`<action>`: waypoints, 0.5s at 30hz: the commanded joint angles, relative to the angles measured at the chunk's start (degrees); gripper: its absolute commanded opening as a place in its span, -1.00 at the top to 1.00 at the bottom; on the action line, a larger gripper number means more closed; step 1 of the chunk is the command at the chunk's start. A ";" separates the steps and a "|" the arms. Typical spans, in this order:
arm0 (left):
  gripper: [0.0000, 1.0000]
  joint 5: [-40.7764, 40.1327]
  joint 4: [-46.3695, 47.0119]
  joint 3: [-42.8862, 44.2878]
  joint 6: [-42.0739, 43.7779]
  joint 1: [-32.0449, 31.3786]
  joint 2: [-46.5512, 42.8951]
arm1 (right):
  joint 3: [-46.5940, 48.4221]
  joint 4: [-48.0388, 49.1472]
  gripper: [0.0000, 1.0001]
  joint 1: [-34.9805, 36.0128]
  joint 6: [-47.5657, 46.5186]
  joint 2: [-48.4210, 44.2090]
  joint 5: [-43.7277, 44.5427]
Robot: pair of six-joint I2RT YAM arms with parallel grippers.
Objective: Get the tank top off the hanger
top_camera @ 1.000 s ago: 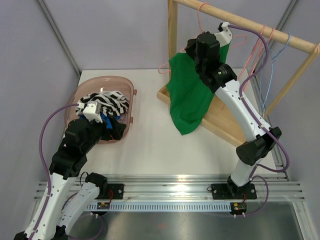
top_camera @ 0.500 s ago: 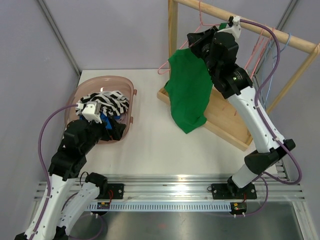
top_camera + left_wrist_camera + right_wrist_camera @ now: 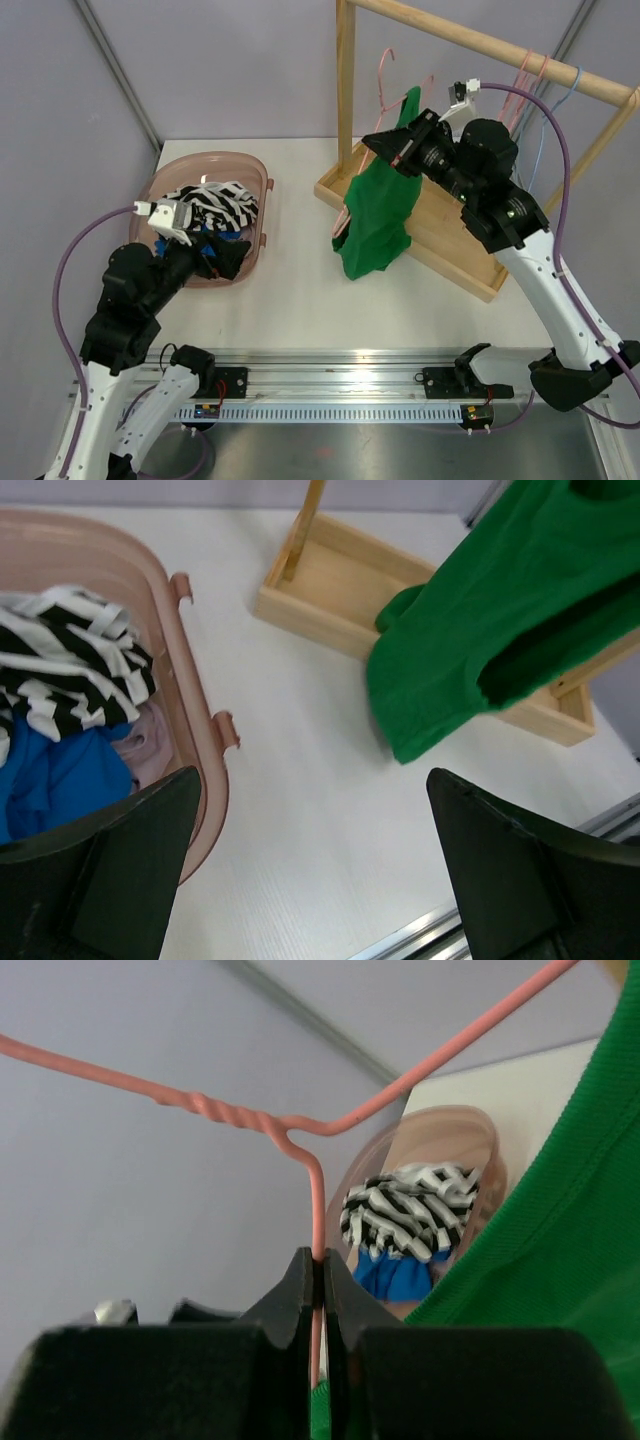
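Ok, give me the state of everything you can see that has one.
Pink wire hanger: off the wooden rail, pinched at one shoulder.
Green tank top: draped on that hanger.
Right gripper: shut on the hanger.
Left gripper: open, empty.
Pink plastic basket: holding clothes.

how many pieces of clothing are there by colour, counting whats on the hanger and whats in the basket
green tank top, on the pink hanger: 1
black and white striped garment: 1
blue garment: 1
pale pink garment: 1
total: 4, the last three lying in the basket
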 commanded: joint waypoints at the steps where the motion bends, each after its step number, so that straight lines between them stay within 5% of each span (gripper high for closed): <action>1: -0.98 5.24 7.13 7.90 -0.76 0.13 1.43 | -0.70 0.20 1.00 0.35 -2.37 -5.53 -16.71; 15: -0.98 19.84 32.70 12.76 -4.80 -0.30 9.70 | -12.92 -0.07 1.00 0.35 2.72 -15.11 -52.16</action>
